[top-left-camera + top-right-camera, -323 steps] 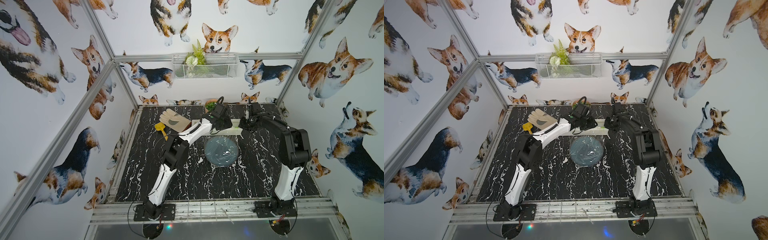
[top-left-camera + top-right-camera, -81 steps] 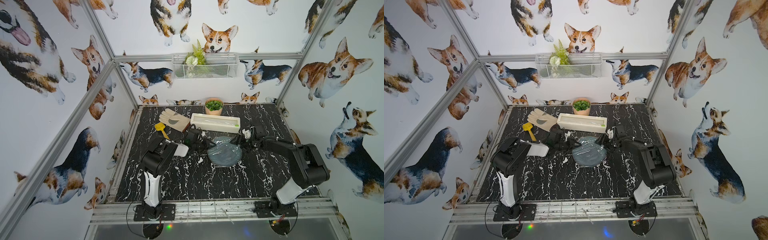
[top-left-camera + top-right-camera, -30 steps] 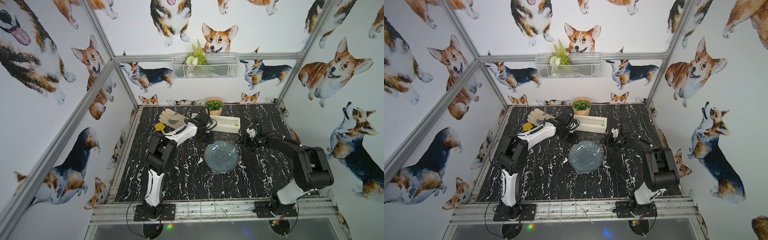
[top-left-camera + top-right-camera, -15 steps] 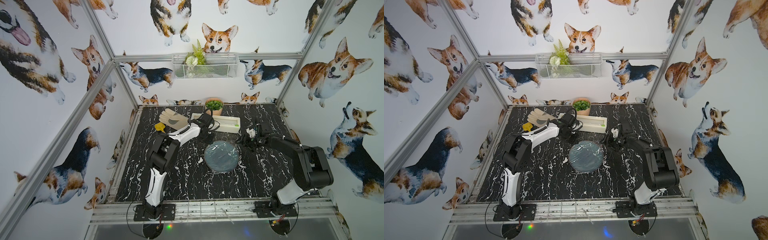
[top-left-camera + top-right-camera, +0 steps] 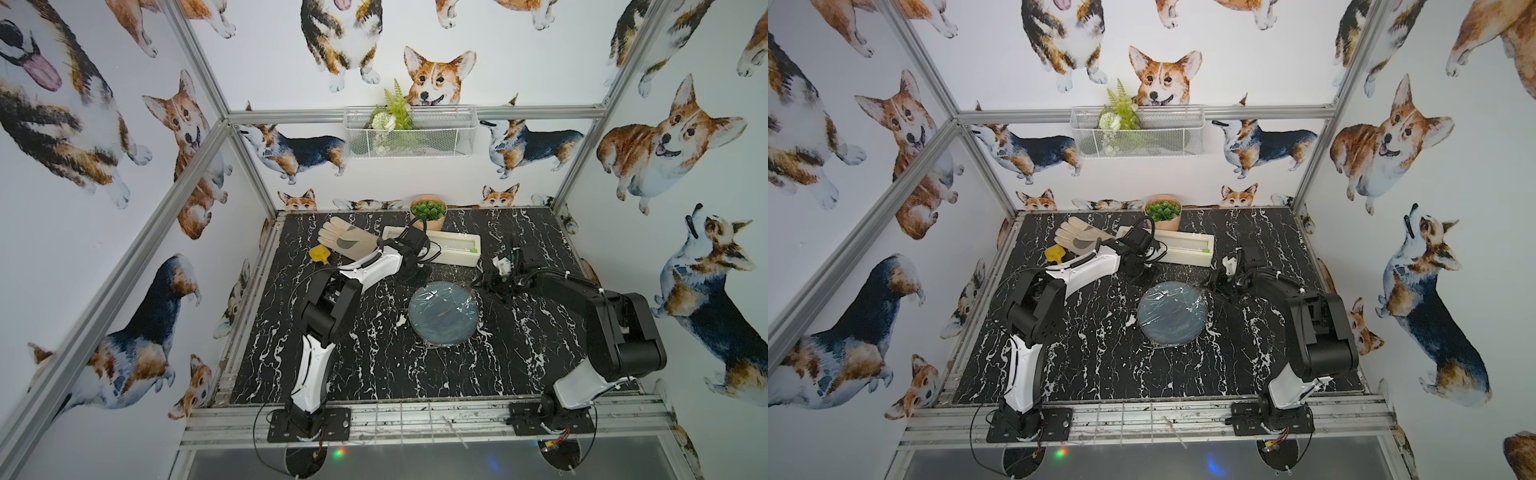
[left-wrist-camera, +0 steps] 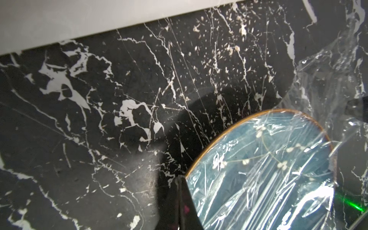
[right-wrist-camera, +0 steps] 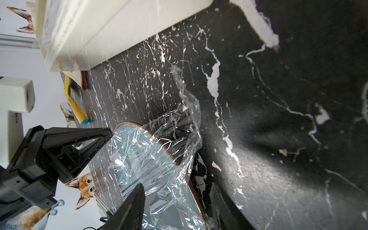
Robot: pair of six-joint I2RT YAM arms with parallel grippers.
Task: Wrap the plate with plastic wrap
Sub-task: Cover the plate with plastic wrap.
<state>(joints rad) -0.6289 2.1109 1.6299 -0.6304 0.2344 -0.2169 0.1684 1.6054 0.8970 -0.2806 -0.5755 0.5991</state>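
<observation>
The blue-grey plate lies on the black marble table under crinkled plastic wrap. A loose flap of wrap spills over the plate's far right rim onto the table. My left gripper is shut, with nothing visible between its fingers, its tip at the plate's far left rim. My right gripper is open astride the far right rim, one finger over the wrapped plate and one on the table side. The cream dispenser box lies behind the plate.
A beige glove and a small yellow tool lie at the back left. A pot of green plant stands behind the box. A wire basket hangs on the back wall.
My left gripper has closed and shifted slightly left, from the box toward the plate's far rim. The right gripper has opened wider; its arm has moved toward the near side.
</observation>
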